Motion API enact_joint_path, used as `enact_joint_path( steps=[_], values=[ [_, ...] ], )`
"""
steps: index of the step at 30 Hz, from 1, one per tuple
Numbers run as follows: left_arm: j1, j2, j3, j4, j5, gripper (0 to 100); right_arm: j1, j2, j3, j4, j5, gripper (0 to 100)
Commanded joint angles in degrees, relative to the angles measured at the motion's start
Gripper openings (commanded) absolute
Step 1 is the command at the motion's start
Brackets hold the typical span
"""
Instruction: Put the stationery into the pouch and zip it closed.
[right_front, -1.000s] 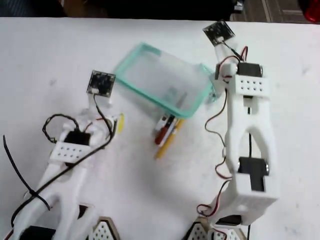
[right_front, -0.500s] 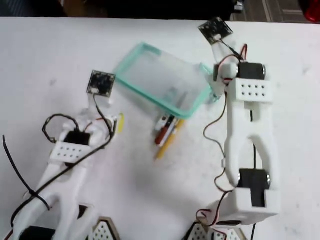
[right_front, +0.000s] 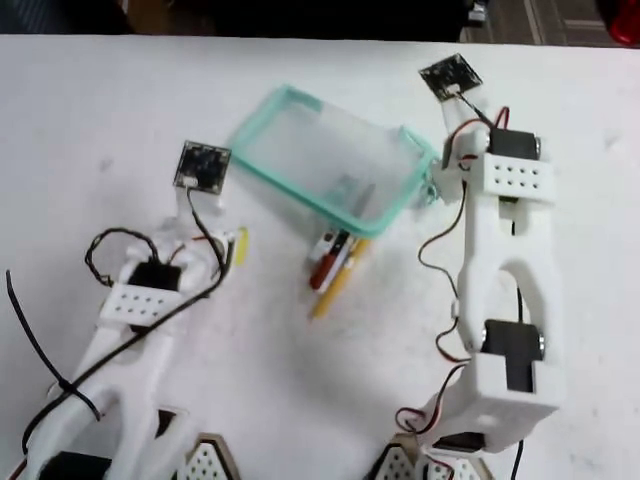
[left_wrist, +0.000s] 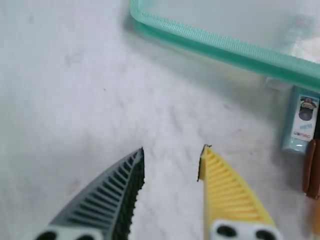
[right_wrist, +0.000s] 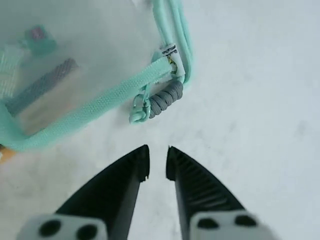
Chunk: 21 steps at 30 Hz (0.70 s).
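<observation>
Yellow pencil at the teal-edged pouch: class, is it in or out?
Mostly out: the yellow pencil lies on the white table against the clear teal-edged pouch; whether its far end is tucked inside, cannot tell.

A robotics lab or hobby workbench, seen from above. A plain white table (right_front: 80, 100) holds two white plastic robot arms, the left arm (right_front: 130, 330) and the right arm (right_front: 505, 290), with black motors (right_front: 513, 355) left bare and thin red and black wires (right_front: 432, 255) looping loose alongside. A small bare circuit board (right_front: 203, 165) sits at each wrist. Between the arms lie a clear, green-edged pouch (right_front: 320, 155) and a few pens (right_front: 335, 265). Beyond the far table edge is a strip of dim room (right_front: 300, 15).
</observation>
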Motion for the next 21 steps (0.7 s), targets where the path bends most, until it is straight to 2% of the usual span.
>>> enact_joint_path(
  steps=[1,4,12,21],
  values=[
    [0.0,0.0,-0.7,-1.3,-0.7,20,-0.7,1.0,-0.5,-2.5,-4.9,20.0],
    [0.0,0.0,-0.7,-1.2,-0.7,20,-0.8,3.4,-0.5,-5.1,-5.2,26.9],
    [0.0,0.0,-0.7,-1.3,-0.7,20,-1.4,14.1,-0.3,-11.3,-0.4,22.6],
    [0.0,0.0,-0.8,-1.5,-0.7,20,-3.6,15.3,0.4,-15.5,-0.4,22.6]
  ],
)
